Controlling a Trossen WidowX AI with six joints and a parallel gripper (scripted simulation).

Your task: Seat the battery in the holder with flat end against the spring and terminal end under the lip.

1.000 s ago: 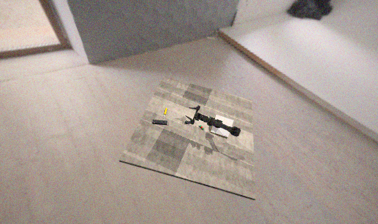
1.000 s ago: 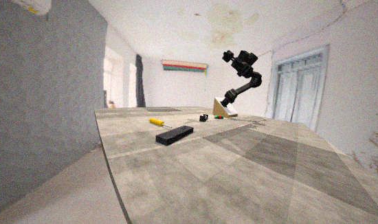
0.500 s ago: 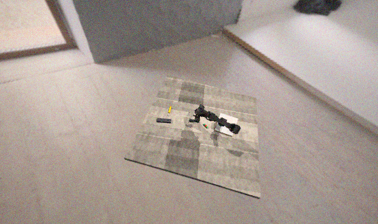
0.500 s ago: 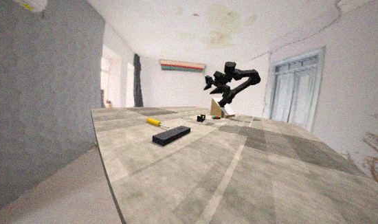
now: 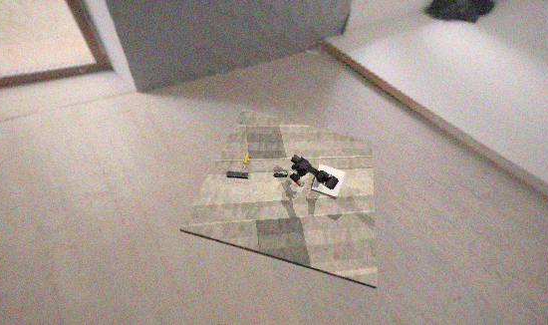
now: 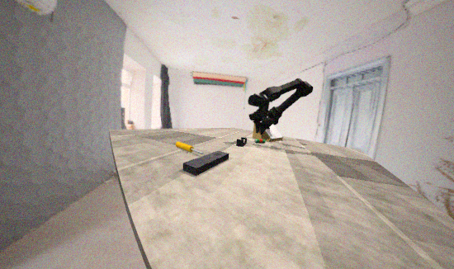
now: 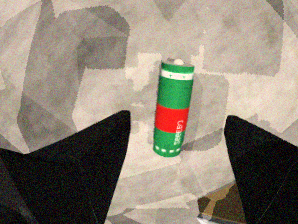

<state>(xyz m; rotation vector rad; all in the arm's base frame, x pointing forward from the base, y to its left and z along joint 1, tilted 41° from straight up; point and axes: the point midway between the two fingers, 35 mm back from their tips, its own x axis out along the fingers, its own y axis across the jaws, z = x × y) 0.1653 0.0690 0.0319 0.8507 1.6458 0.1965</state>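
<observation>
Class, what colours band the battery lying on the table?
Green at both ends, a red band between, on the battery; clearest in the wrist view.

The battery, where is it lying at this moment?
In the wrist view the battery lies on the table between the open claw fingers, untouched; the exterior view shows it beside the small black holder.
</observation>
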